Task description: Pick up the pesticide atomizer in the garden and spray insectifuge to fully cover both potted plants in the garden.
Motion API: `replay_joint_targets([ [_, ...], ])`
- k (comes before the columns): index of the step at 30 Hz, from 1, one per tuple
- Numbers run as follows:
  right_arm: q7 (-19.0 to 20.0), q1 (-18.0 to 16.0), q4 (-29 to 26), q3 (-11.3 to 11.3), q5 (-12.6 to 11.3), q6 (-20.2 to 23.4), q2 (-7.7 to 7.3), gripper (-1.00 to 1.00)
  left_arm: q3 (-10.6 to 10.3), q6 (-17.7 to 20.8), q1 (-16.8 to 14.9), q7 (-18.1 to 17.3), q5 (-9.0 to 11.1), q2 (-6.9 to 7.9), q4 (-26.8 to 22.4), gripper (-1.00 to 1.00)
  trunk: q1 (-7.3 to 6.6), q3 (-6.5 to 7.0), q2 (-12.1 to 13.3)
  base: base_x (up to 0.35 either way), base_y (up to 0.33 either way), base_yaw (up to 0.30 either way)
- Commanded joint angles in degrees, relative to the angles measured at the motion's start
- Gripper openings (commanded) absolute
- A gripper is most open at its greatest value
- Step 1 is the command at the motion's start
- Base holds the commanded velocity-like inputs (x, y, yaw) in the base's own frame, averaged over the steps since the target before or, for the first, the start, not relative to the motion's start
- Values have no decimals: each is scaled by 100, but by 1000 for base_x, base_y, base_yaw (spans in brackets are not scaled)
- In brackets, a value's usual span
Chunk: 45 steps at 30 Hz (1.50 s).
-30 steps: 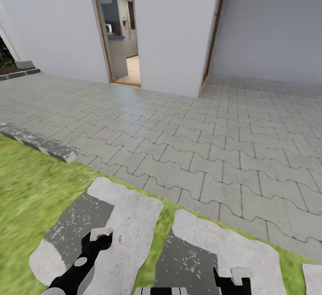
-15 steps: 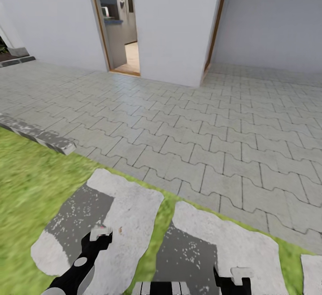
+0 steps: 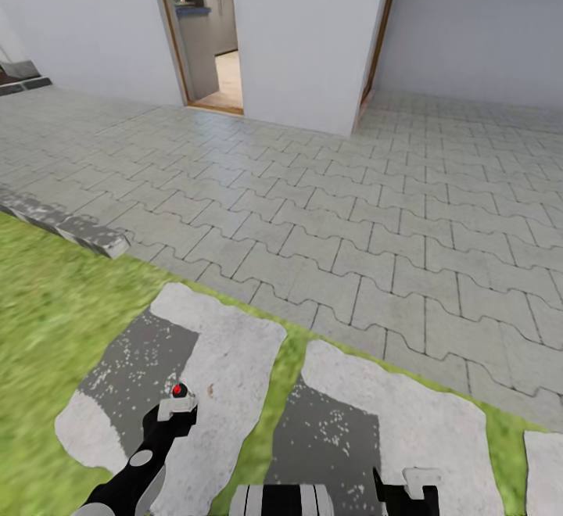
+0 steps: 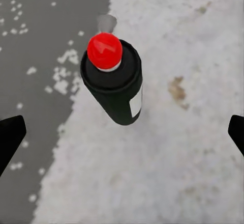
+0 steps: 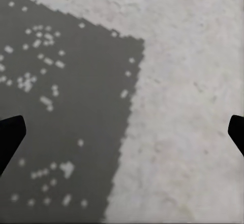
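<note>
**Asker:** Surroundings first: what lies around your robot, and does anything stand in the way?

**Describer:** Your head camera looks down on a pale grey stepping stone (image 3: 234,344), half of it in dark shadow. A second stepping stone (image 3: 422,414) lies just beside it, with a strip of lawn (image 3: 47,305) between and to the left. Beyond them spreads interlocking grey paving (image 3: 352,211), edged on the left by a low row of curb stones (image 3: 70,227). A white wall (image 3: 305,39) closes the far side, and an open doorway (image 3: 207,31) with a wooden frame shows a room behind it. The paving between you and the wall lies bare.

**Asker:** Where is the pesticide atomizer?

**Describer:** The pesticide atomizer (image 4: 114,89) sits in front of your left gripper (image 4: 123,135), over the pale part of the first stone. It is a dark green can with a round red cap (image 4: 104,50).

**Asker:** Are you gripping it?

**Describer:** Your left gripper's fingers are spread wide, one dark tip at each edge of the wrist picture, and they do not touch the can. Your right gripper (image 5: 122,135) is spread wide too, over the shadow's edge on stone.

**Asker:** Any writing?

**Describer:** A small white label (image 4: 135,104) sits on the can's side (I cannot make out any words on it).
</note>
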Motion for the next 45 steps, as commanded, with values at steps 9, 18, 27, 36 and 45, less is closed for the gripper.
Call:
replay_joint_targets([
  [9, -2, -2, 4, -4, 5, -17, 1, 100, 4, -142, -3, 5, -10, 7, 13, 100, 17, -240, -11, 0, 0, 0],
  [18, -2, -2, 4, -4, 5, -17, 1, 100, 4, -149, -1, 5, -14, 7, 14, 100, 37, -486, -21, 0, 0, 0],
  [27, -2, -2, 4, -2, 5, -17, 1, 100, 4, -157, 13, 10, -11, 4, 5, 100, 37, -493, -21, 63, 7, 0],
  [36, -2, -2, -2, -4, 5, -17, 1, 100, 4, -162, 14, 13, -8, 7, 5, 100, 37, -493, -21, 107, 23, 0],
  [45, -2, -2, -4, -4, 5, -17, 1, 100, 4, -163, 14, 14, -10, 6, 5, 100, 37, -493, -21, 46, 0, 0],
])
